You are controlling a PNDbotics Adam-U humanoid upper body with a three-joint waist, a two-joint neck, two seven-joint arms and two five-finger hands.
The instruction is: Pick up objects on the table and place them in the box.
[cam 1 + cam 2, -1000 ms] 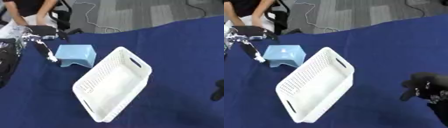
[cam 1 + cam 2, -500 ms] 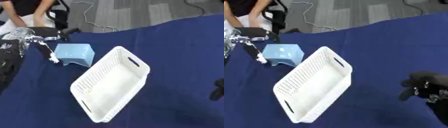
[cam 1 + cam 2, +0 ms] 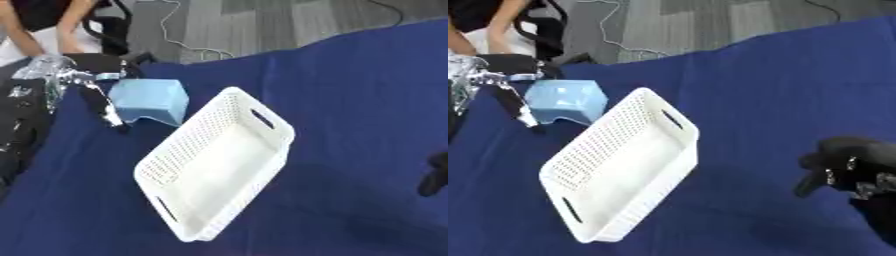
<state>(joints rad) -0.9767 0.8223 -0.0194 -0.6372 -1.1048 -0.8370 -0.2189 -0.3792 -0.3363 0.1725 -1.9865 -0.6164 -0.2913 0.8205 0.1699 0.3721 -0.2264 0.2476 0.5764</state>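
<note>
Reaching at the upper left while the box lies empty

Covering nearly the whole frame, the blue tablecloth runs from the lower edge up to the grey floor at the top; across the middle of the frame lies the white perforated box, set on a slant, one short end toward the upper right and the other toward the lower left, a slot handle in each end, nothing inside it that I can see; just beyond its upper-left long side, apart from it, stands the light blue stool-shaped object on the cloth; my left hand comes in from the upper left of the frame, a long dark finger with a silvery tip pointing down beside the left edge of the blue object, near it or touching it, I cannot tell which; whether that hand is spread or closing I cannot tell, since only the one finger shows plainly; my right hand shows at the right edge of the right eye view, low on the frame, dark, its fingers spread open and holding nothing, well apart from the box.
</note>
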